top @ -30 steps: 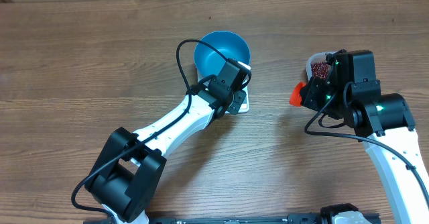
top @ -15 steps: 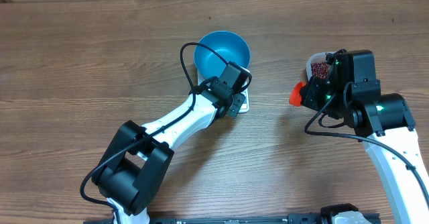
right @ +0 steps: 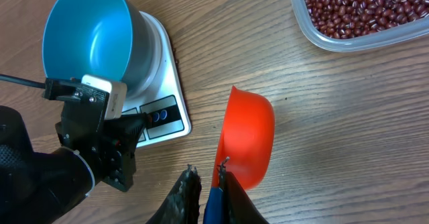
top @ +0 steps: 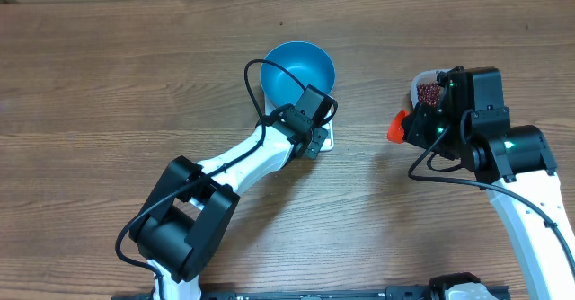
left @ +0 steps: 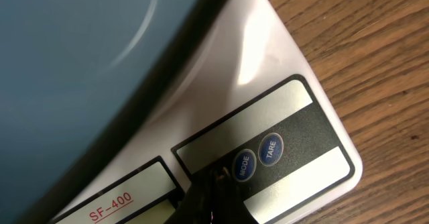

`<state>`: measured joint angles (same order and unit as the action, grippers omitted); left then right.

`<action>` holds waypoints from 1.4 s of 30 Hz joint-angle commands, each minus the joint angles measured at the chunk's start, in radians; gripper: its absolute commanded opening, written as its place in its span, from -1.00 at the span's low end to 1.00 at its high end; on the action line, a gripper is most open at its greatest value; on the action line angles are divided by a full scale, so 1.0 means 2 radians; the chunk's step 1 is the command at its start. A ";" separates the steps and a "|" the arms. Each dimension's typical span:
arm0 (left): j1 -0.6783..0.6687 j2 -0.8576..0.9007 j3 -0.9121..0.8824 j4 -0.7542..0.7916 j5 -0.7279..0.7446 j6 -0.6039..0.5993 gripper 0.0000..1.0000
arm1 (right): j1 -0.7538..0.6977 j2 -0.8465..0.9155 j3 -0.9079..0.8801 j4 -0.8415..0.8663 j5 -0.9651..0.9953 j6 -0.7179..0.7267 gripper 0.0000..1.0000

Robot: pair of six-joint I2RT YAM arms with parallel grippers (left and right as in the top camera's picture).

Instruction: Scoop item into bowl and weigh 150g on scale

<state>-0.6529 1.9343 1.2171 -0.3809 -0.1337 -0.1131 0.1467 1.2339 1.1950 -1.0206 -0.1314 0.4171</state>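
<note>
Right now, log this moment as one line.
left pincer: shut, tip at scale MODE button | bowl: on scale, empty | right pincer: shut on orange scoop, empty | beans: in tub

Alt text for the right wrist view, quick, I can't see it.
The right gripper holds an orange scoop, seemingly empty, over the wooden table. At left the blue bowl sits on the white scale, the left gripper at its buttons; a clear tub of beans lies upper right.

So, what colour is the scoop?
The scoop is orange-red; the right wrist view shows it best.
</note>
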 commanded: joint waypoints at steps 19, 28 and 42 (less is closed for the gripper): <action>0.003 0.011 -0.003 -0.007 -0.002 -0.007 -0.91 | 0.002 -0.007 0.015 0.001 -0.002 -0.004 -0.77; 0.002 0.012 -0.006 -0.007 -0.002 -0.007 -0.91 | 0.002 -0.007 0.015 0.003 -0.002 -0.004 -0.82; 0.002 0.012 -0.019 -0.004 0.002 -0.007 -0.91 | 0.002 -0.007 0.015 0.005 -0.002 -0.003 -0.92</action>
<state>-0.6529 1.9343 1.1992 -0.3855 -0.1322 -0.1131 0.1467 1.2339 1.1950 -1.0180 -0.1322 0.4145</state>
